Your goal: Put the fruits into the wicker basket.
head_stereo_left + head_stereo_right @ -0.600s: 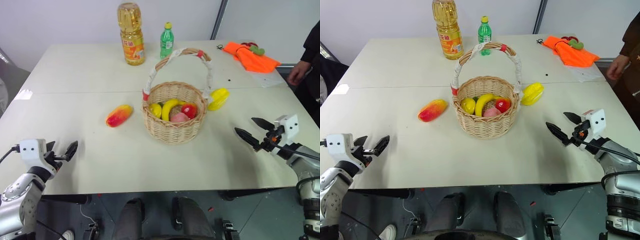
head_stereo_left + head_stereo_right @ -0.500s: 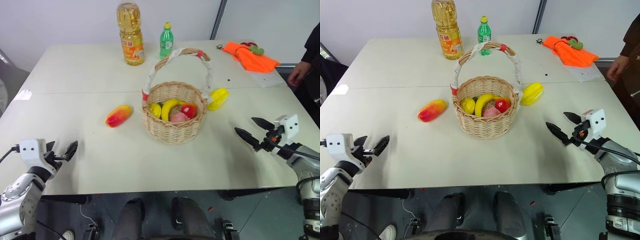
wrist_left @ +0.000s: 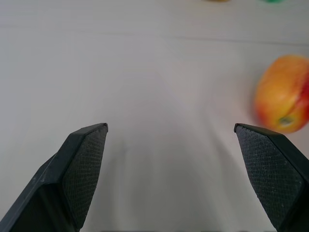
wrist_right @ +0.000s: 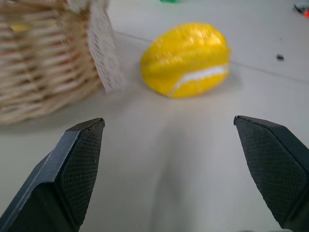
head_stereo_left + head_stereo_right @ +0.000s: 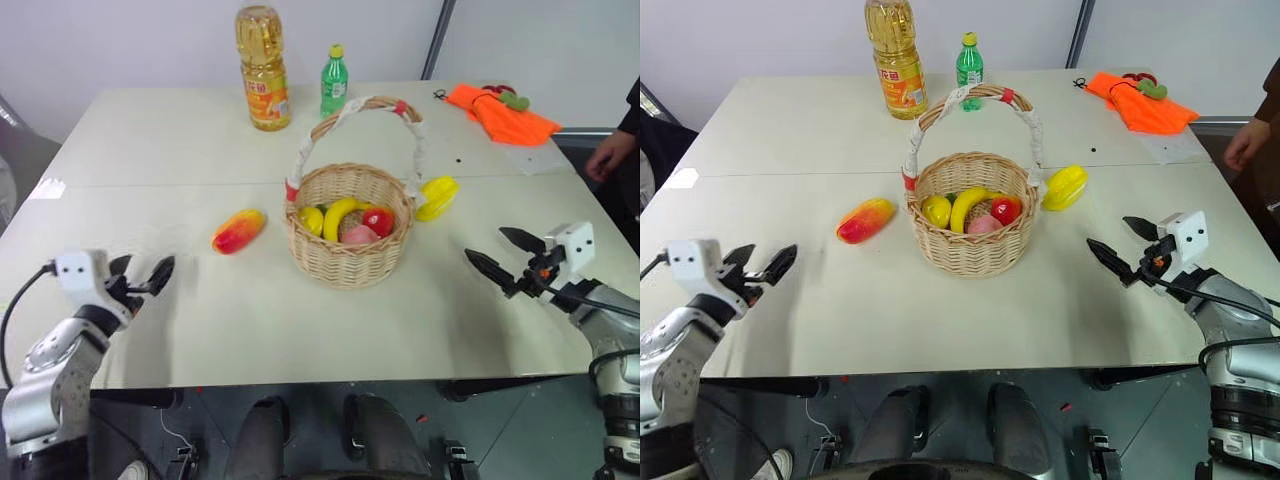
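Nearest, the left hand and the right hand are held wide open and empty over the desk, ready to grab. Farther off, the mango and starfruit are left beside the wicker basket. Each fruit is seen close up by one wrist view

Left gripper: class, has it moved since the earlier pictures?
Yes. The left gripper has advanced over the beige table toward the oblong red-orange-yellow mango.
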Controlling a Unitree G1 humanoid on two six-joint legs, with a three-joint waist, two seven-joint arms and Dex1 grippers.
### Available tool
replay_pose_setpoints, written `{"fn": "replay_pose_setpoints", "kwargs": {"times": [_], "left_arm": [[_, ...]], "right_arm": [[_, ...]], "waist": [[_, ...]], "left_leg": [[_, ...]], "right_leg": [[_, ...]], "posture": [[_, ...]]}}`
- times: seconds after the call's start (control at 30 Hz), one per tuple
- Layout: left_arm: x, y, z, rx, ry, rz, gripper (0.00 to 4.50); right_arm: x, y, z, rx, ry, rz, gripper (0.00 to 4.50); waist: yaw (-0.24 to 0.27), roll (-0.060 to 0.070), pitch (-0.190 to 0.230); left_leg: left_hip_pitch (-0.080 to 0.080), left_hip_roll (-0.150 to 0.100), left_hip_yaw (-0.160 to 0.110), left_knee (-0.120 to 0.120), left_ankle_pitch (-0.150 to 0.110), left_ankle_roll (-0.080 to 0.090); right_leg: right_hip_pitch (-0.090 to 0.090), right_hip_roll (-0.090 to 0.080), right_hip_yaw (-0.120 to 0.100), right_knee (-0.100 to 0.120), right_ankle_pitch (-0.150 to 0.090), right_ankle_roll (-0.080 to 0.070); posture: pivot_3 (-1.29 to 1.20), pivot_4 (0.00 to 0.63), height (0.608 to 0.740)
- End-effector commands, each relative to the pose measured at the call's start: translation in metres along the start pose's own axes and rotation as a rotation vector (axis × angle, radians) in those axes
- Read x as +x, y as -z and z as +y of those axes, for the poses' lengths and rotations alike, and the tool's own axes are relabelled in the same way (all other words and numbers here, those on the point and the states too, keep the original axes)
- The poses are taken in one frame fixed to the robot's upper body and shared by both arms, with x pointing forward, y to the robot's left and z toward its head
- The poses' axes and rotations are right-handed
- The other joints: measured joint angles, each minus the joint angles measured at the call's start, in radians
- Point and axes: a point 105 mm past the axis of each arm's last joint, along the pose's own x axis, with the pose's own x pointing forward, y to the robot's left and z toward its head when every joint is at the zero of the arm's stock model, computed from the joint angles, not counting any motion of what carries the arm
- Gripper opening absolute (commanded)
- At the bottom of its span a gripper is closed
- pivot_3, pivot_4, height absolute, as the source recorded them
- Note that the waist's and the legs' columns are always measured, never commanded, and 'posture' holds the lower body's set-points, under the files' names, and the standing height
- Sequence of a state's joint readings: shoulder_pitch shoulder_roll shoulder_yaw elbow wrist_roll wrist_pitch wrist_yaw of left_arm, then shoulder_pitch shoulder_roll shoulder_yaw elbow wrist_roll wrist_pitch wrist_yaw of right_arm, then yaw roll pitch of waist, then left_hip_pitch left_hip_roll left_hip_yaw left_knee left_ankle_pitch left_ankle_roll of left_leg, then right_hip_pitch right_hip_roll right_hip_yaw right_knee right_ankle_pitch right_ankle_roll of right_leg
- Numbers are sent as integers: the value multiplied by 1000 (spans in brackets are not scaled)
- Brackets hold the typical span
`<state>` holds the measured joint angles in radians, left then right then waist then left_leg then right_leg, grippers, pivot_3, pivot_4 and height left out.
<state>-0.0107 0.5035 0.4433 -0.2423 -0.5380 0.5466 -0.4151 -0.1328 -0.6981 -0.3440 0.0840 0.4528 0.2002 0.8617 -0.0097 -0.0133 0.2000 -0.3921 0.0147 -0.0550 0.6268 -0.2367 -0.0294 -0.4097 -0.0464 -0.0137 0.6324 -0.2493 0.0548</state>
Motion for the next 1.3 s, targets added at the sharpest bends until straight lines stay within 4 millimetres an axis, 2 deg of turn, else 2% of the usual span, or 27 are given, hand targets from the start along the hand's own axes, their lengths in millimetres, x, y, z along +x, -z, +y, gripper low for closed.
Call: {"fn": "replay_pose_setpoints", "kwargs": {"times": [0.03,0.1,0.23,0.33,0.43,0.67,0.77,0.8,0.87,0.97,1.03,1.13,1.17,1.3], "left_arm": [[12,-31,-22,81,119,-31,4500],[17,-36,-31,94,172,-17,4500],[39,-45,-53,182,281,62,4500],[56,-42,-58,275,290,161,4500],[68,-41,-66,281,312,210,4500],[85,-24,-78,286,344,334,4500],[89,-18,-80,288,357,363,4500],[91,-19,-80,288,355,359,4245],[93,-20,-77,287,338,350,3557],[93,-23,-70,285,306,340,2174],[89,-25,-61,284,281,332,2174],[70,-40,-52,298,312,265,2174],[61,-50,-57,299,366,212,2174],[9,-79,-109,279,729,82,2174]], "right_arm": [[0,-40,10,-83,-80,-69,4475],[-1,-50,18,-91,-119,-76,4475],[-4,-71,52,-110,-274,-68,4475],[-3,-84,83,-119,-397,-67,4475],[0,-95,115,-133,-507,-87,4475],[6,-109,154,-153,-627,-138,4475],[8,-110,159,-165,-642,-145,4475],[9,-110,160,-166,-644,-146,4494],[9,-111,160,-169,-643,-149,4500],[10,-112,159,-180,-634,-154,4500],[11,-112,157,-189,-627,-151,4500],[11,-110,149,-206,-595,-144,4500],[11,-110,145,-210,-580,-143,4500],[10,-110,127,-209,-523,-138,4500]], "waist": [[0,0,0],[-1,0,0],[0,0,0],[1,0,0],[-4,-1,0],[0,-1,1],[0,-2,1],[0,-2,1],[0,-2,1],[-1,-2,1],[-1,-2,1],[-9,-2,1],[-9,-2,1],[6,-2,1]], "left_leg": [[0,0,0,0,0,0],[0,0,0,0,0,0],[0,0,0,0,0,0],[0,0,-1,0,0,0],[0,0,0,0,0,0],[0,0,0,0,0,0],[0,0,0,0,0,0],[0,0,0,0,0,0],[-1,0,0,0,0,0],[-1,0,0,0,0,0],[-1,0,0,0,0,0],[-1,0,0,0,0,0],[-1,1,1,-1,0,0],[-2,1,0,-1,0,0]], "right_leg": [[0,0,0,0,0,0],[0,0,0,0,0,0],[0,1,0,0,0,1],[0,2,0,1,-1,3],[0,1,-1,1,-1,3],[-1,1,-1,1,0,5],[-1,1,-1,0,-1,4],[-1,1,-1,0,-1,4],[-1,1,-1,0,0,4],[-1,1,-1,0,2,4],[-1,1,-1,0,2,5],[-1,1,0,0,2,4],[-2,1,0,0,2,4],[-3,0,1,0,1,0]], "posture": [[0,150,740],[0,150,740],[0,150,740],[0,150,740],[0,150,740],[0,150,740],[0,150,740],[0,150,740],[0,150,740],[0,150,740],[0,150,740],[0,150,740],[0,150,740],[0,150,740]]}}
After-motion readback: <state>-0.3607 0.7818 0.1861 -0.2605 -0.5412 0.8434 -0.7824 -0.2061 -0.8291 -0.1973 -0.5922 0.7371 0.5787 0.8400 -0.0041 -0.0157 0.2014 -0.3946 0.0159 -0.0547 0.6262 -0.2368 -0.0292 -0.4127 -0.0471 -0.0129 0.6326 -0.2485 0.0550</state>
